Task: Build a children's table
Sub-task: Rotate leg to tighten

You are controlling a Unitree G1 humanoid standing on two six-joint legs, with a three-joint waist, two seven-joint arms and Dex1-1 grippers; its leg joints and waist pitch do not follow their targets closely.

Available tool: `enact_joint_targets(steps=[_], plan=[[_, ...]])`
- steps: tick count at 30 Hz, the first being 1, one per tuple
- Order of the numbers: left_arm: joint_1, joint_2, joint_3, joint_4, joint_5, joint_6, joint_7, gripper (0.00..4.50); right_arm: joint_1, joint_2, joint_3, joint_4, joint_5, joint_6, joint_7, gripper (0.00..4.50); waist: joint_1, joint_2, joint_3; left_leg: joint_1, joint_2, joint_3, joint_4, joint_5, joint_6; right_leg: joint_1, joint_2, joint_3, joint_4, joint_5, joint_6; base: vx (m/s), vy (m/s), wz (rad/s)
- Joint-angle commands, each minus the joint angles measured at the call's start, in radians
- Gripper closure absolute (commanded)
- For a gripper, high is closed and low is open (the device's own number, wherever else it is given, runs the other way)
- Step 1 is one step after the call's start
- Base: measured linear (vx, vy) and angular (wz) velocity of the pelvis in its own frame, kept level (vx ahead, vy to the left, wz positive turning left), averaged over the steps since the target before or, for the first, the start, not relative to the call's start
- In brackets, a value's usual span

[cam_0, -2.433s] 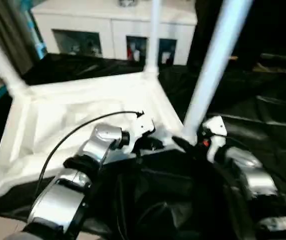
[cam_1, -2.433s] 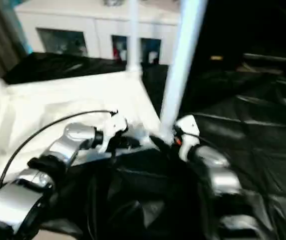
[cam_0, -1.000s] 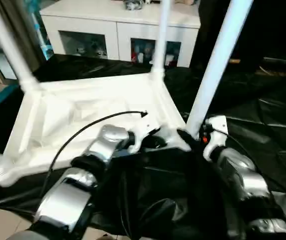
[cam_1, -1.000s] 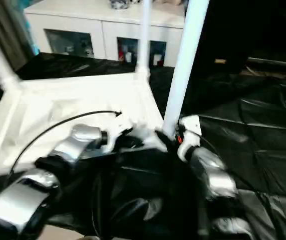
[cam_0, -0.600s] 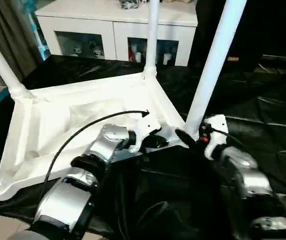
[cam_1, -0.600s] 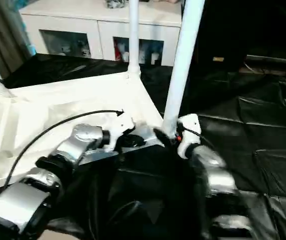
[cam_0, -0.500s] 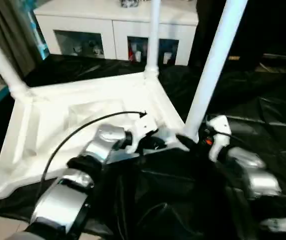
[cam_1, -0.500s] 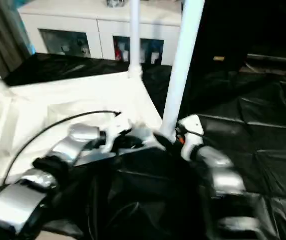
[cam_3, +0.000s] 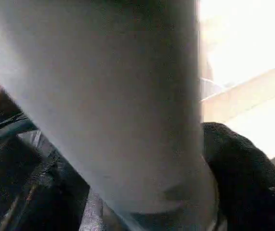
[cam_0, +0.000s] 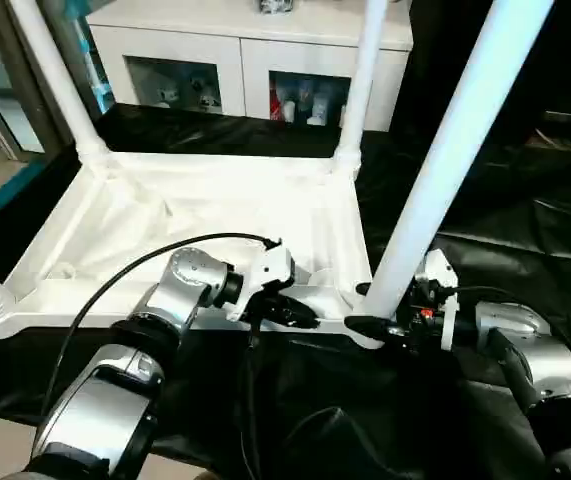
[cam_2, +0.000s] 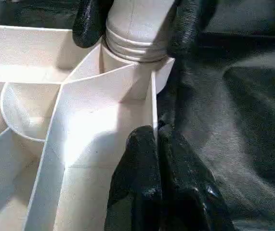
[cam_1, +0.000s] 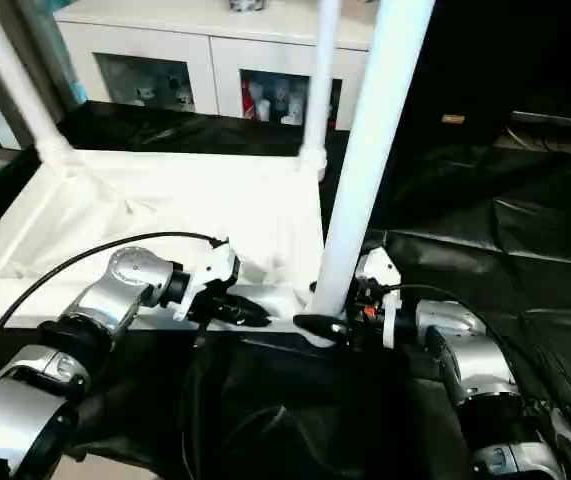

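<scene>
The children's table (cam_0: 195, 215) lies upside down on the black-covered desk (cam_0: 525, 230), its ribbed underside facing up and its legs standing upright from the corner sockets. The left tool (cam_0: 290, 312) is closed on the thin near rim of the tabletop, one black finger (cam_2: 142, 183) on each side of that wall, close to the near right corner. The right tool (cam_0: 377, 322) grips the base of the nearest leg (cam_0: 445, 165), just above the ribbed collar where it enters the socket; its dark fingers (cam_3: 243, 168) wrap either side of the tube. A white cabinet (cam_0: 235, 50) stands behind the desk.
</scene>
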Motion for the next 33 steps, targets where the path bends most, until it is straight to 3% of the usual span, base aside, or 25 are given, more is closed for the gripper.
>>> enact_joint_targets(steps=[1,5,11,13,14,15,16,17,18,19,20,21,24,29,30,33], plan=[[0.001,-0.006,-0.002,-0.019,-0.027,0.004,-0.013,4.50,0.008,-0.004,0.016,-0.027,0.013,0.021,0.040,1.49,-0.001,-0.012,-0.058,0.016,0.072,-0.027,-0.067,-0.131,0.089,0.042,-0.078,0.046,-0.054,-0.046,-0.283,0.000,0.000,0.00],[0.003,-0.006,-0.002,-0.024,-0.028,0.008,-0.015,4.50,0.011,-0.005,0.023,-0.035,0.020,0.032,0.051,1.73,0.002,-0.013,-0.059,0.016,0.072,-0.027,-0.066,-0.117,0.100,0.042,-0.077,0.044,-0.051,-0.026,-0.286,0.000,0.000,0.00],[0.003,-0.023,0.004,-0.020,-0.021,0.011,0.042,4.50,0.043,0.018,0.038,-0.074,0.022,0.053,0.019,1.83,0.004,-0.015,-0.057,0.017,0.072,-0.027,-0.067,-0.134,0.093,0.040,-0.079,0.045,-0.056,-0.076,-0.274,0.000,0.000,0.00],[-0.020,-0.045,0.012,0.021,0.010,0.014,0.160,4.50,0.053,0.049,0.034,-0.062,0.007,0.041,-0.040,1.84,0.004,-0.016,-0.055,0.019,0.073,-0.027,-0.069,-0.151,0.084,0.037,-0.078,0.045,-0.062,-0.109,-0.266,0.000,0.000,0.00],[-0.047,-0.072,0.030,0.059,0.022,0.017,0.272,4.50,0.047,0.096,0.012,-0.019,-0.022,0.015,-0.156,1.84,0.001,-0.018,-0.052,0.019,0.072,-0.026,-0.071,-0.172,0.071,0.035,-0.079,0.046,-0.066,-0.150,-0.257,0.000,0.000,0.00],[-0.073,-0.103,0.046,0.093,0.030,0.019,0.377,4.50,0.033,0.147,-0.013,0.041,-0.055,-0.012,-0.291,1.84,-0.005,-0.017,-0.049,0.028,0.069,-0.028,-0.076,-0.215,0.040,0.027,-0.081,0.048,-0.075,-0.218,-0.247,0.000,0.000,0.00],[-0.073,-0.103,0.046,0.093,0.030,0.019,0.377,4.50,0.033,0.147,-0.013,0.041,-0.055,-0.012,-0.291,1.85,-0.010,-0.019,-0.047,0.027,0.067,-0.032,-0.079,-0.246,0.016,0.030,-0.084,0.048,-0.083,-0.289,-0.229,0.000,0.000,0.00],[-0.086,-0.121,0.052,0.108,0.035,0.025,0.435,4.50,0.022,0.175,-0.026,0.079,-0.075,-0.026,-0.372,1.86,-0.010,-0.021,-0.048,0.026,0.066,-0.034,-0.080,-0.247,0.013,0.034,-0.085,0.047,-0.085,-0.311,-0.218,0.000,0.000,0.00],[-0.099,-0.146,0.059,0.121,0.035,0.040,0.488,4.50,0.008,0.210,-0.049,0.115,-0.084,-0.031,-0.466,1.86,-0.014,-0.014,-0.046,0.024,0.067,-0.035,-0.083,-0.249,0.006,0.031,-0.084,0.050,-0.088,-0.328,-0.203,0.000,0.000,0.00],[-0.099,-0.146,0.059,0.121,0.035,0.040,0.488,4.50,0.008,0.210,-0.049,0.115,-0.084,-0.031,-0.466,1.86,-0.019,-0.014,-0.045,0.025,0.066,-0.035,-0.084,-0.261,0.001,0.028,-0.082,0.050,-0.089,-0.337,-0.200,0.000,0.000,0.00],[-0.117,-0.187,0.067,0.140,0.037,0.058,0.576,4.50,-0.019,0.270,-0.093,0.169,-0.088,-0.026,-0.627,1.87,-0.025,-0.019,-0.046,0.024,0.065,-0.038,-0.086,-0.272,-0.005,0.030,-0.081,0.048,-0.092,-0.351,-0.189,0.000,0.000,0.00],[-0.119,-0.192,0.068,0.142,0.037,0.060,0.583,4.50,-0.024,0.279,-0.100,0.177,-0.088,-0.026,-0.653,1.87,-0.032,-0.015,-0.047,0.026,0.066,-0.039,-0.088,-0.278,-0.014,0.026,-0.080,0.050,-0.089,-0.337,-0.193,0.000,0.000,0.00],[-0.132,-0.227,0.064,0.160,0.043,0.056,0.616,4.50,-0.057,0.337,-0.121,0.221,-0.099,-0.036,-0.776,1.87,-0.036,-0.012,-0.049,0.024,0.062,-0.036,-0.085,-0.268,0.000,0.028,-0.079,0.052,-0.090,-0.292,-0.192,0.000,0.000,0.00],[-0.133,-0.235,0.054,0.166,0.047,0.034,0.590,4.50,-0.063,0.370,-0.098,0.205,-0.113,-0.075,-0.738,1.87,-0.043,-0.012,-0.050,0.017,0.060,-0.035,-0.082,-0.243,0.031,0.034,-0.078,0.051,-0.089,-0.254,-0.198,0.000,0.000,0.00],[-0.134,-0.236,0.052,0.172,0.048,0.025,0.581,4.50,-0.064,0.374,-0.095,0.204,-0.114,-0.085,-0.726,1.31,-0.043,-0.012,-0.049,0.018,0.060,-0.034,-0.082,-0.240,0.036,0.033,-0.077,0.050,-0.089,-0.248,-0.201,0.000,0.000,0.00],[-0.115,-0.212,0.035,0.163,0.048,-0.006,0.484,4.50,-0.055,0.343,-0.084,0.164,-0.082,-0.082,-0.610,1.12,-0.045,-0.013,-0.050,0.014,0.061,-0.035,-0.082,-0.237,0.052,0.036,-0.078,0.050,-0.087,-0.243,-0.204,0.000,0.000,0.00]])
